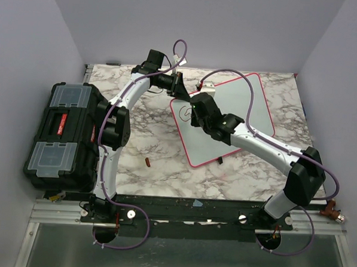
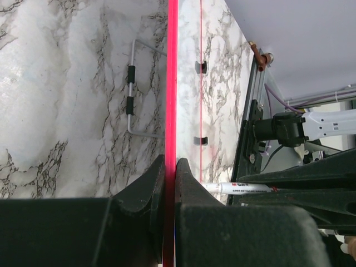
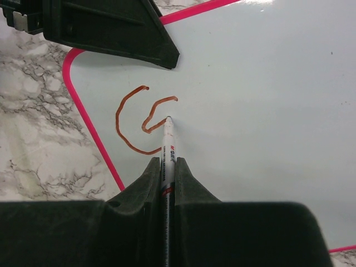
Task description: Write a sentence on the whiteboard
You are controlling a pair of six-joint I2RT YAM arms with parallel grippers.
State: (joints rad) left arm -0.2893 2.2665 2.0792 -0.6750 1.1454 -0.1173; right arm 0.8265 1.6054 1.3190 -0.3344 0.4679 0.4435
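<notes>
The whiteboard (image 1: pixel 239 113), white with a pink-red rim, stands at a slant on the marble table. My left gripper (image 1: pixel 177 88) is shut on its far rim near the left corner; in the left wrist view (image 2: pixel 170 167) the rim (image 2: pixel 172 83) runs edge-on between the closed jaws. My right gripper (image 1: pixel 194 114) is over the board's left end and is shut (image 3: pixel 168 167) on a white marker (image 3: pixel 168 146) whose tip touches the board (image 3: pixel 261 111). The sentence (image 3: pixel 139 119) is a red-brown "C" and a partly drawn second letter beside the tip. The marker also shows in the left wrist view (image 2: pixel 240 188).
A black toolbox (image 1: pixel 65 133) with clear lid compartments stands at the left edge. A small red-brown cap-like piece (image 1: pixel 147 162) lies on the marble in front of the board. A bent wire stand (image 2: pixel 131 89) lies beside the rim. Side walls enclose the table.
</notes>
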